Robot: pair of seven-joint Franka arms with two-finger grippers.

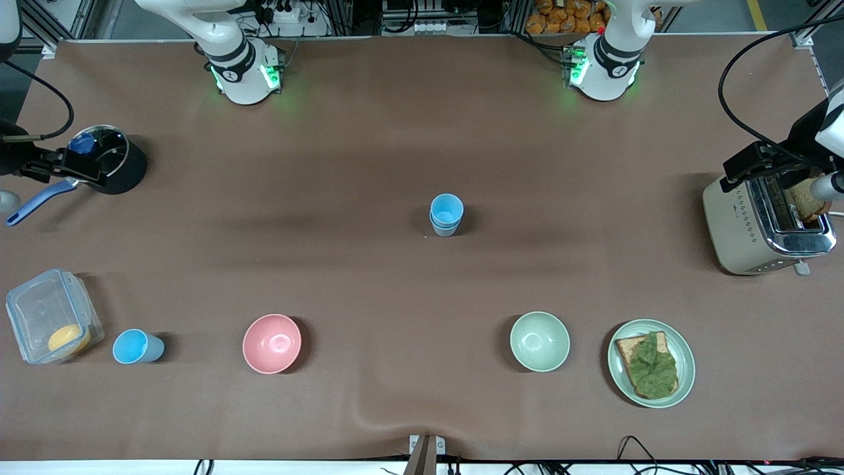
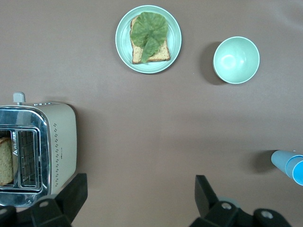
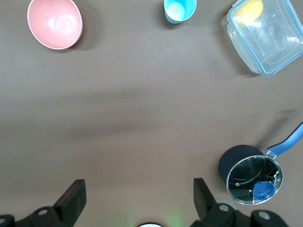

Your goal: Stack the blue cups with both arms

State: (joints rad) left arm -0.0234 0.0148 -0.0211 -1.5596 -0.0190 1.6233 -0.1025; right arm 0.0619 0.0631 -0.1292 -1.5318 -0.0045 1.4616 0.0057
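Two blue cups point(image 1: 446, 214) stand nested, one inside the other, at the table's middle; they show at the edge of the left wrist view point(image 2: 289, 166). Another brighter blue cup point(image 1: 136, 346) stands alone near the front camera, toward the right arm's end, beside a clear box; it also shows in the right wrist view point(image 3: 180, 10). The left gripper point(image 2: 139, 189) is open and empty, high over bare table by the toaster. The right gripper point(image 3: 138, 189) is open and empty, high over bare table near its own base. Both hands are in the front view.
A pink bowl point(image 1: 271, 343), a pale green bowl point(image 1: 539, 341) and a plate with toast and lettuce point(image 1: 651, 363) line the near side. A toaster point(image 1: 765, 227) stands at the left arm's end. A lidded pot point(image 1: 109, 161) and a clear box point(image 1: 49, 316) stand at the right arm's end.
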